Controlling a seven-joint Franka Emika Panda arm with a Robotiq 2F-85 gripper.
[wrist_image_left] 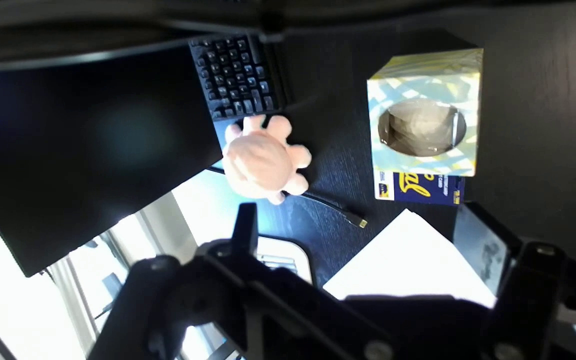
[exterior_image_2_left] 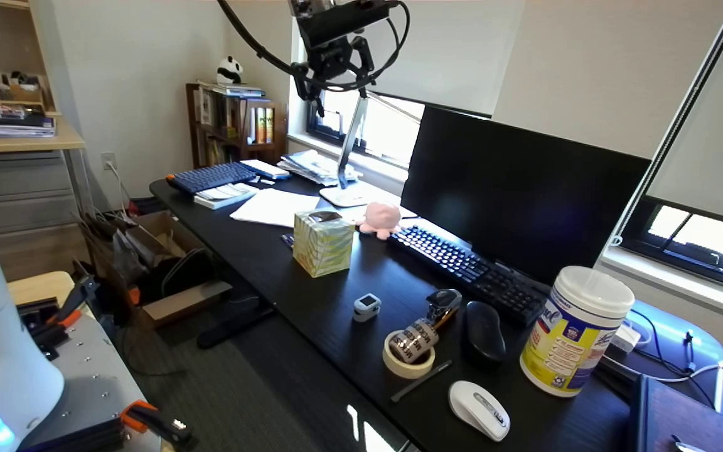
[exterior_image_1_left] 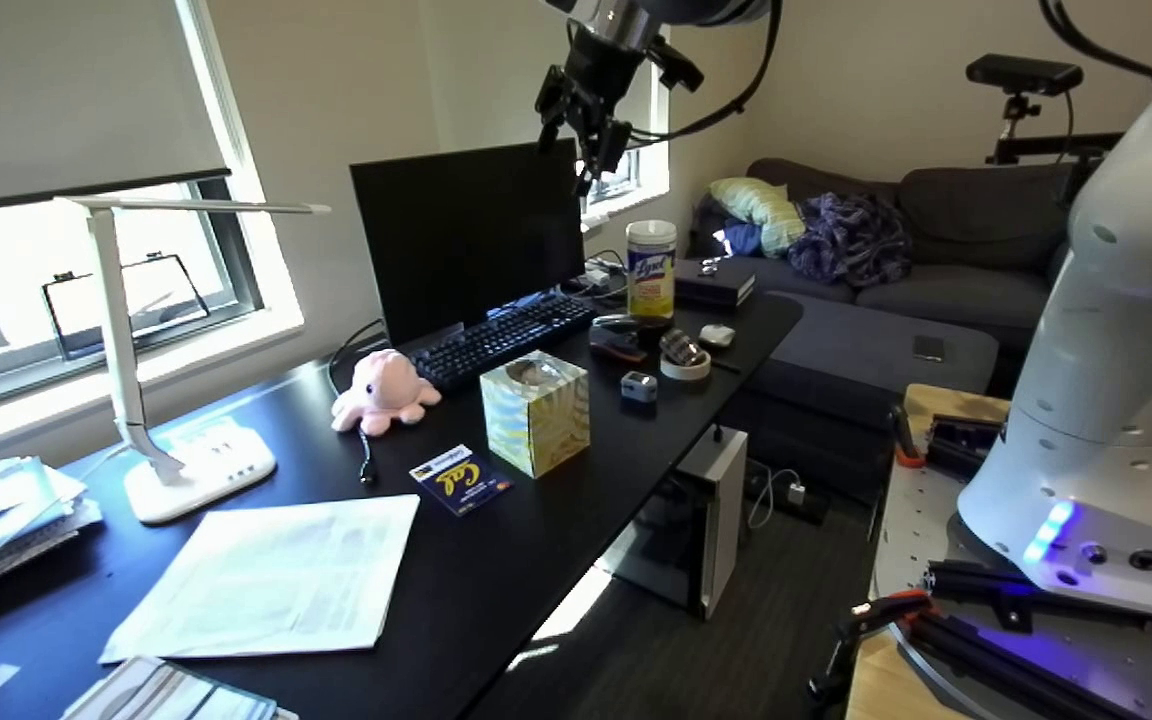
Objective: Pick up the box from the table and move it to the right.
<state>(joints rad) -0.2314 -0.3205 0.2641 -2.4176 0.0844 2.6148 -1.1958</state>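
Note:
The box, a small yellowish-green and tan cube with an oval opening on top, stands upright on the black table in both exterior views (exterior_image_1_left: 538, 425) (exterior_image_2_left: 322, 248). The table's bare top (exterior_image_1_left: 481, 580) shows around it, also in an exterior view (exterior_image_2_left: 242, 251). In the wrist view the box (wrist_image_left: 423, 90) lies at the upper right, seen from above. My gripper (exterior_image_1_left: 566, 165) hangs well above the table, apart from the box; it also shows in an exterior view (exterior_image_2_left: 341, 103). In the wrist view the gripper's fingers (wrist_image_left: 363, 231) are wide apart with nothing between them.
A pink plush toy (exterior_image_1_left: 386, 390) and a blue card (exterior_image_1_left: 461, 480) lie near the box. A monitor (exterior_image_1_left: 471, 235), keyboard (exterior_image_2_left: 462, 257) and wipes canister (exterior_image_2_left: 578, 333) stand behind and beside. A small grey device (exterior_image_2_left: 366, 307), tape roll (exterior_image_2_left: 402, 364), paper (exterior_image_1_left: 276, 575) and lamp (exterior_image_1_left: 116, 330) are also there.

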